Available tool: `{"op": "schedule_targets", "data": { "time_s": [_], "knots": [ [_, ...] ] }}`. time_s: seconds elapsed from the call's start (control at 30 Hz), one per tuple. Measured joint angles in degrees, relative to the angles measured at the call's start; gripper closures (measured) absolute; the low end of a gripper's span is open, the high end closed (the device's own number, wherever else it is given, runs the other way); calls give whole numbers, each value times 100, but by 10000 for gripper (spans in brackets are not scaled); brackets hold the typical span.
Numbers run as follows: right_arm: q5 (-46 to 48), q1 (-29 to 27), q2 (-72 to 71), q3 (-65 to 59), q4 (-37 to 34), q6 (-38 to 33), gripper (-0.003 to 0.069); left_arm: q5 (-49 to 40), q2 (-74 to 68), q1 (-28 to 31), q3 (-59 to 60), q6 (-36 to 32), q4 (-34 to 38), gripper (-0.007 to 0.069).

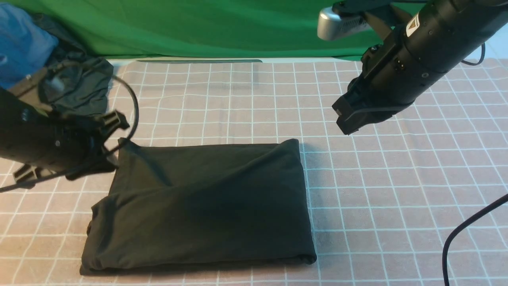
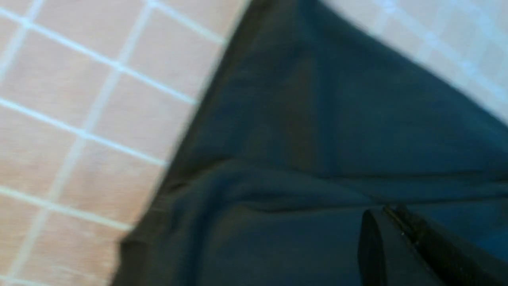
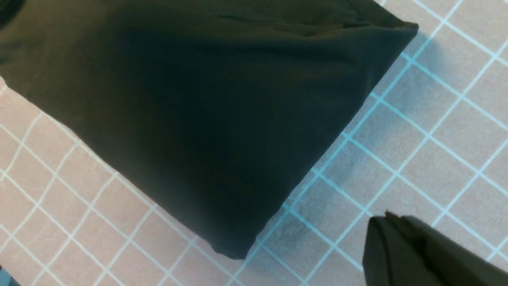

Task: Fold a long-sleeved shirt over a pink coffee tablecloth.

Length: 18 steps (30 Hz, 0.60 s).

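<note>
The long-sleeved shirt [image 1: 206, 202] lies folded into a black rectangle on the pink coffee tablecloth [image 1: 397, 178]; its print is hidden. My left gripper [image 1: 105, 165] hovers above the shirt's far left edge. In the left wrist view its jaws [image 2: 391, 208] are pressed together over the dark shirt [image 2: 317, 139], and no cloth shows between them. My right gripper [image 1: 345, 123] hangs shut in the air, up and to the right of the shirt's far right corner. In the right wrist view the right gripper [image 3: 387, 216] is empty over the tablecloth [image 3: 416, 159], beside the shirt [image 3: 198, 99].
A green backdrop cloth [image 1: 198, 28] hangs along the back. A dark grey-green garment [image 1: 87, 87] bunched with blue cloth [image 1: 20, 43] lies at the far left. A black cable [image 1: 456, 238] curves over the tablecloth at the near right.
</note>
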<state>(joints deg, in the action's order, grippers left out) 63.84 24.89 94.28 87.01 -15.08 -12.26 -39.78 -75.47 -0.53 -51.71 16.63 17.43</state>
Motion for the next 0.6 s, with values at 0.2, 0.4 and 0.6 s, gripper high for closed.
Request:
{"op": "schedule_targets", "data": {
  "time_s": [0.2,0.4,0.6],
  "knots": [
    [-19,0,0,0,-5,0,620,-188,29,0,0,-442,602,610],
    [-82,5,0,0,-28,0,620,29,-436,-276,266,-1041,1199,610],
    [-118,5,0,0,-56,0,620,527,-912,-1156,327,-1131,1440,610]
  ]
}}
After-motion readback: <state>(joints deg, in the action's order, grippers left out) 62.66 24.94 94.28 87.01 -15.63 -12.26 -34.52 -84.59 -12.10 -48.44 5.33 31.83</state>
